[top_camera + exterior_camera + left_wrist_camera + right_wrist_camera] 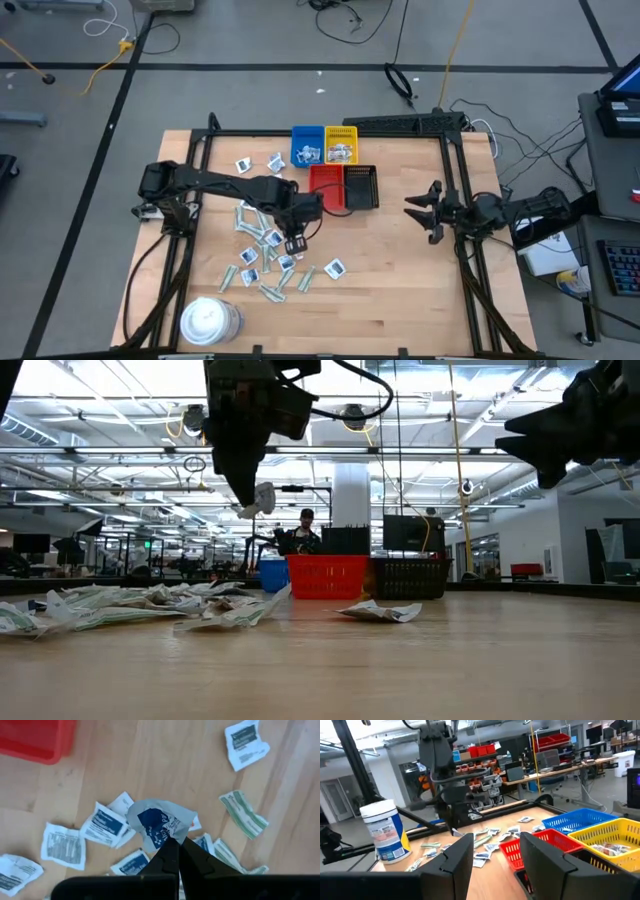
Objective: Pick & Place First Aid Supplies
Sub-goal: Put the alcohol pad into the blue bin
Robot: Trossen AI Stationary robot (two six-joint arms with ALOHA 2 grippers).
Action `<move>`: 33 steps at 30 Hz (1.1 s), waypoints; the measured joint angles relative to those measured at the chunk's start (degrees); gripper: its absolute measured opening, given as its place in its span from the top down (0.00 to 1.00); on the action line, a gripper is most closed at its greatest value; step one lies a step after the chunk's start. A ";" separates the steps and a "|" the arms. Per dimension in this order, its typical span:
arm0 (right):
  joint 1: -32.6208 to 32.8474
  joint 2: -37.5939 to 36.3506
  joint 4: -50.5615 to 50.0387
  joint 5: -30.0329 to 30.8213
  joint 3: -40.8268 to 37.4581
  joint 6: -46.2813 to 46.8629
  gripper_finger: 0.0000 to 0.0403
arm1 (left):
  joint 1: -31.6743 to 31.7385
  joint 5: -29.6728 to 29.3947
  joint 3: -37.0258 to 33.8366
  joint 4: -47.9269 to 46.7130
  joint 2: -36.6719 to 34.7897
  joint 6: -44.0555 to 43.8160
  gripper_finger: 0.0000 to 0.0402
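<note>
My left gripper (pixel 177 842) pinched on blue-marked packet (pixel 157 822), lifted above pile (pixel 265 250) at frame centre-left. Right gripper (pixel 425 212) idle at right, jaws apart, empty. Advice: keep pinch firm, carry level toward trays (pixel 335 165), release low.

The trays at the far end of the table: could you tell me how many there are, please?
4, in a two-by-two block: blue tray and yellow tray behind, red tray and black tray in front. None looks hidden.

The left gripper (pixel 252 500) hangs above and left of the red tray (pixel 327 577), pinching a small white packet (pixel 262 499), with more packets (pixel 150 607) strewn left of it.
</note>
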 joint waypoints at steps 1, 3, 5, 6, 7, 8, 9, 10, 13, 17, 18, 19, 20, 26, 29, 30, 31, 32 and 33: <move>-0.12 0.01 -0.34 0.29 0.00 -0.02 0.61 | 0.03 0.46 0.23 -0.06 0.00 -0.01 1.00; -0.50 -0.06 -2.02 2.41 0.06 0.91 0.61 | 0.03 0.83 0.93 -0.08 0.00 0.10 1.00; -0.88 -0.08 -2.67 4.24 0.11 1.20 0.61 | 0.04 0.84 1.86 0.02 0.00 0.15 1.00; -1.03 -0.09 -3.52 4.28 0.18 1.16 0.61 | 0.04 0.83 2.31 0.04 0.00 0.28 1.00; -1.18 -0.07 -4.89 4.15 0.24 1.09 0.61 | 0.05 0.83 2.85 0.01 0.00 0.51 1.00; -1.22 -0.06 -6.57 3.95 0.40 1.14 0.61 | 0.05 0.82 3.43 -0.20 0.00 0.64 1.00; -1.23 -0.07 -8.71 3.18 0.73 1.31 0.61 | 0.05 0.84 4.10 -0.49 0.02 0.80 1.00; -1.20 -0.07 -10.95 2.15 1.15 1.47 0.61 | 0.05 0.83 4.80 -0.89 0.00 1.10 1.00; -1.19 -0.07 -15.87 1.11 1.38 2.55 0.61 | 0.07 0.66 6.92 -3.18 0.02 1.48 1.00; -1.20 -0.07 -18.34 1.16 1.30 2.67 0.61 | 0.65 0.41 9.53 -6.86 0.00 1.41 1.00; -1.20 -0.07 -17.66 1.13 1.25 2.64 0.61 | 0.86 0.42 10.04 -7.43 0.00 1.20 1.00; -1.20 -0.07 -16.03 1.09 1.08 2.32 0.61 | 1.12 0.42 10.51 -8.20 0.01 1.21 1.00; -1.20 -0.07 -13.55 0.96 0.48 1.38 0.61 | 1.39 0.40 11.07 -9.12 0.02 1.20 1.00; -1.18 -0.02 2.50 -4.02 -3.87 -4.44 0.61 | 3.18 0.37 14.25 -10.44 0.00 1.06 1.00; -1.18 0.10 2.50 -2.17 -3.93 -2.52 0.61 | 4.24 0.35 15.50 -10.36 0.00 0.44 1.00; -1.18 0.07 2.78 -0.83 -3.93 -1.40 0.61 | 4.64 0.31 15.71 -10.25 -0.02 0.37 1.00; -1.19 0.07 2.61 0.06 -3.93 -0.08 0.61 | 5.13 0.33 15.98 -10.21 -0.02 0.43 1.00; -1.23 0.22 1.95 0.26 -3.93 0.89 0.61 | 5.66 0.33 16.11 -10.00 0.00 0.65 1.00; -1.20 0.35 1.15 0.27 -3.93 1.42 0.61 | 6.31 0.35 16.18 -9.55 0.00 0.63 1.00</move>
